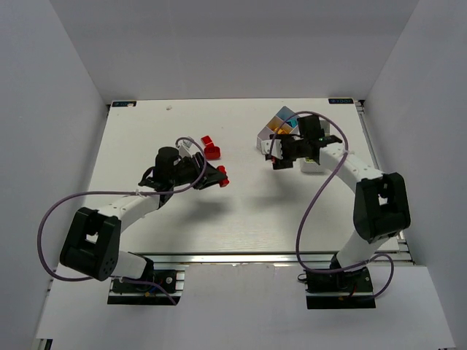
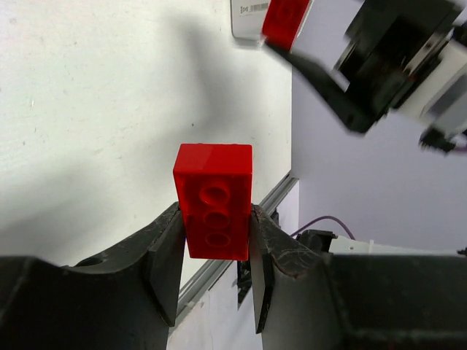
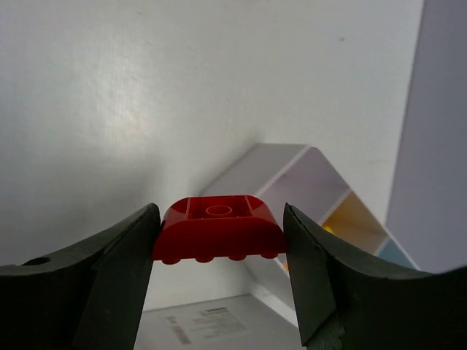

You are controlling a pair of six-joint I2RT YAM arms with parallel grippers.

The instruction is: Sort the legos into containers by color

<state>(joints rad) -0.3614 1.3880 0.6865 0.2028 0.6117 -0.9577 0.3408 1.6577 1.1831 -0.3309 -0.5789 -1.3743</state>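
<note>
Left pincer (image 2: 214, 215) clamps red brick (image 2: 214, 186), arm bent; right pincer (image 3: 220, 215) clamps curved red brick (image 3: 219, 235) near tray (image 3: 295, 164).

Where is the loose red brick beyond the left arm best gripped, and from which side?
Probably across two opposite flat sides of the loose red brick, coming straight down from above. It rests on the table, so its top is the open approach. Which sides are shorter is too small to tell.

Red studded brick (image 2: 214, 211) in left pincer (image 2: 215, 219), rounded red brick (image 3: 217, 230) in right pincer (image 3: 219, 219), white tray (image 3: 286, 171) behind
</note>
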